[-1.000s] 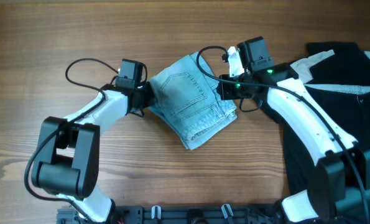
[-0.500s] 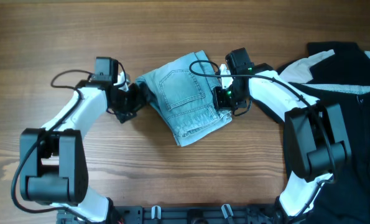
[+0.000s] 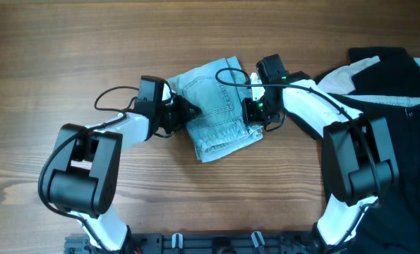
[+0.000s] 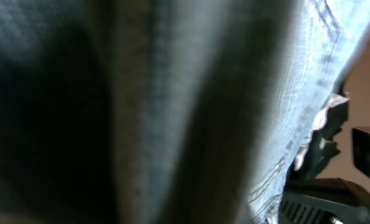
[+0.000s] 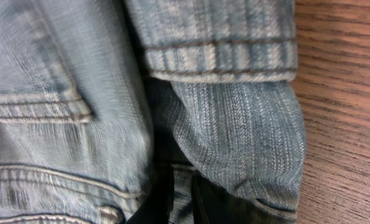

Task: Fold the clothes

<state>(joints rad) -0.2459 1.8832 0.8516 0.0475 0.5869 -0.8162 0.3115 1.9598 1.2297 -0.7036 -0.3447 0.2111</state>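
The pale blue denim shorts point(image 3: 213, 113) lie folded in a compact bundle at the table's middle, a stitched back pocket facing up. My left gripper point(image 3: 183, 113) is pushed into the bundle's left edge. In the left wrist view blurred denim point(image 4: 234, 112) fills the frame and hides the fingers. My right gripper point(image 3: 250, 113) is at the bundle's right edge. In the right wrist view its dark fingers point(image 5: 185, 208) are slightly open at a fold of the shorts point(image 5: 234, 124), just below a hemmed leg end.
A larger black-and-white garment point(image 3: 386, 85) lies spread at the right side, under my right arm. Bare wooden tabletop point(image 3: 68, 42) surrounds the shorts. The right arm shows at the right edge of the left wrist view point(image 4: 334, 130).
My left gripper drew back to the left, then moved right into the shorts' left edge. The bundle has been pushed slightly right at its left edge and looks narrower. The right gripper came down over the last second.
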